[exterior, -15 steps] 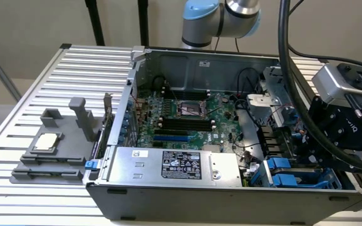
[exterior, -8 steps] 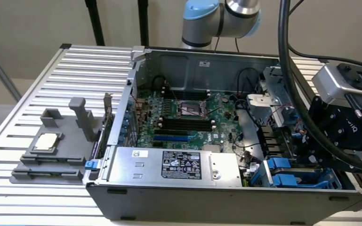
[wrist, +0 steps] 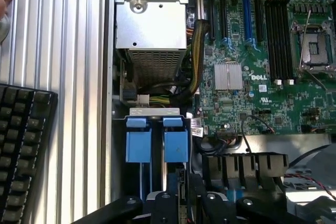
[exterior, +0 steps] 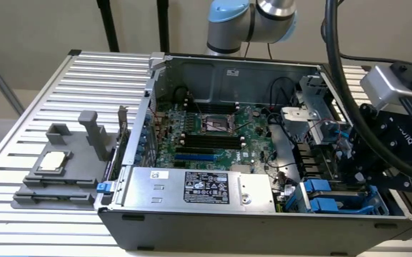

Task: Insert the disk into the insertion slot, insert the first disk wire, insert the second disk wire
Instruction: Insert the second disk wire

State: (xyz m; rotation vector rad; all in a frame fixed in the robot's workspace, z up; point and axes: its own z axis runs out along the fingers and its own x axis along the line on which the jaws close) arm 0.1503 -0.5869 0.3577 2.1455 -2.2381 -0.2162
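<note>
The insertion slot [exterior: 325,199] is the drive bay with bright blue tabs at the case's front corner, on the exterior view's right. In the wrist view its two blue tabs [wrist: 157,141] stand side by side under a small silver bracket, with thin rails running from them toward the gripper. My black gripper [exterior: 359,170] hangs just above this bay, and its dark body [wrist: 184,205] sits close over the rails. The disk's silver body and white label are hidden. I cannot tell whether anything is held.
The grey power-supply box [exterior: 199,187] [wrist: 151,22] lies beside the bay, with a cable bundle [wrist: 195,51] between them. The motherboard [exterior: 213,134] fills the case floor. A grey fixture [exterior: 59,171] sits on the slatted table. A black keyboard [wrist: 21,150] lies outside the case.
</note>
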